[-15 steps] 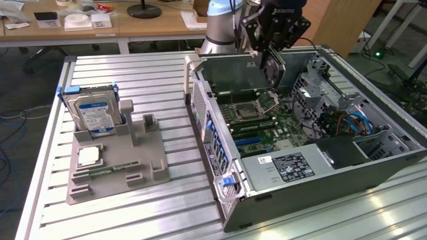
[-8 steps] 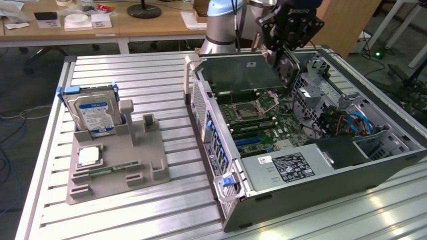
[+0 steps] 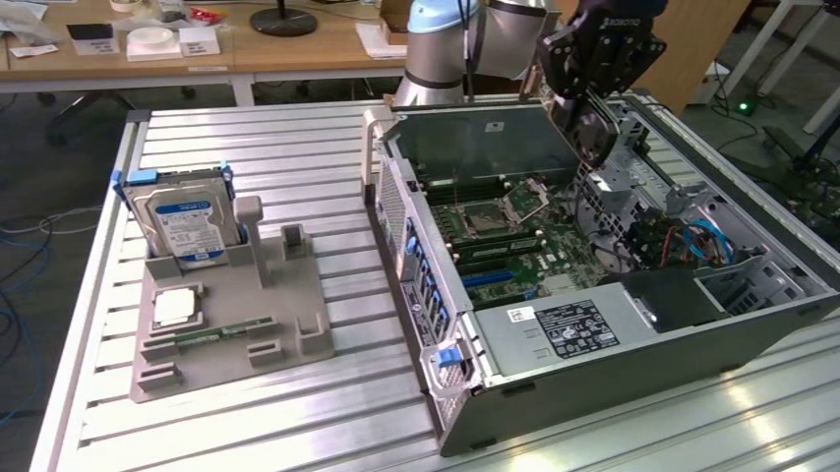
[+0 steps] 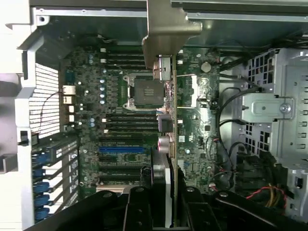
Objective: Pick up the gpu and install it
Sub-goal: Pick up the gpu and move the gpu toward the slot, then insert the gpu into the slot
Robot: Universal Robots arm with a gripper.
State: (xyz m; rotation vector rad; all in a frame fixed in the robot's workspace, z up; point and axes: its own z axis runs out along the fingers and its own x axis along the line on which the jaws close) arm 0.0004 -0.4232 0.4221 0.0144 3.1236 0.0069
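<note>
Status: pick-up complete, seating outstanding. At 9 o'clock from the case (image 3: 630, 366), the holder (image 3: 282, 295) carried the drive (image 3: 184, 221). The case lay open, its board (image 3: 512, 236) exposed. My pincer (image 4: 166, 210) pinched the gpu (image 4: 164, 144) edge-on, bracket end pointing away from me. In the exterior view the gpu hung at 1 o'clock, above the board and not yet in any slot.
</note>
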